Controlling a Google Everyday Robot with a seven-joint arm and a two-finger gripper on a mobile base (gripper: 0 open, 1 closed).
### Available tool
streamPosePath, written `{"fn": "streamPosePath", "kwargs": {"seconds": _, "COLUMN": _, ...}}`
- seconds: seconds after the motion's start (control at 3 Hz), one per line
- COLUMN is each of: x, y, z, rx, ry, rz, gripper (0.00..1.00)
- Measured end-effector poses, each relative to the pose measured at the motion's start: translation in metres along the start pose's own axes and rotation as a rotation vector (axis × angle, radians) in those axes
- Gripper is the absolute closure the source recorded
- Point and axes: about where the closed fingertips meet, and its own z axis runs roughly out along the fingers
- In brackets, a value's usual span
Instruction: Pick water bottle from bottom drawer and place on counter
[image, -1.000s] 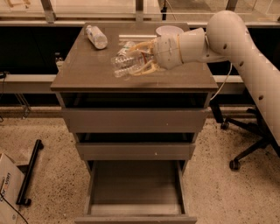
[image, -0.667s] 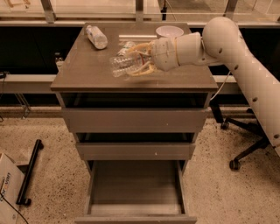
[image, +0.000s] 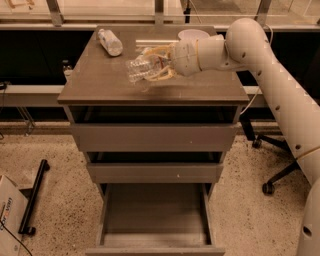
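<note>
Speckled stone-look floor (image: 240, 220) surrounds a grey-brown three-drawer cabinet (image: 155, 137), and its glossy grey-brown square top slab, the bench (image: 100, 82), is where your work sits now. You have the small clear ribbed plastic water bottle (image: 134, 70) lying on its side over the middle of the bench. The two-finger gripper (image: 156, 66) of the white arm (image: 260, 60) is opening around the bottle's right-hand part. You cannot tell whether the bottle rests on the slab or hangs just above it. The lowest wide grey-brown drawer, the bottom drawer (image: 155, 210), stands pulled out and bare inside. Treat the water bottle as light and thin-walled: it seems empty or nearly so, so it would likely dent under a hard squeeze and roll freely if let go on that slick surface. The ribbed body, taken across its width, looks like the best place to hold, since the ridges give the fingers purchase. A second clear bottle with a pale label (image: 110, 42) lies near the back left corner, well apart. A pale round dish (image: 192, 34) sits at the back edge just behind the gripper. A low, gentle release would keep the water bottle from rolling toward either.
</note>
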Motion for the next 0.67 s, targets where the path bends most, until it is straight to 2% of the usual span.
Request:
{"fn": "streamPosePath", "kwargs": {"seconds": 0.33, "x": 0.023, "y": -0.006, "z": 0.003, "rx": -0.035, "ry": 0.037, "rz": 0.014, "gripper": 0.59}}
{"fn": "streamPosePath", "kwargs": {"seconds": 0.67, "x": 0.053, "y": 0.0, "z": 0.009, "rx": -0.097, "ry": 0.079, "rz": 0.059, "gripper": 0.35}}
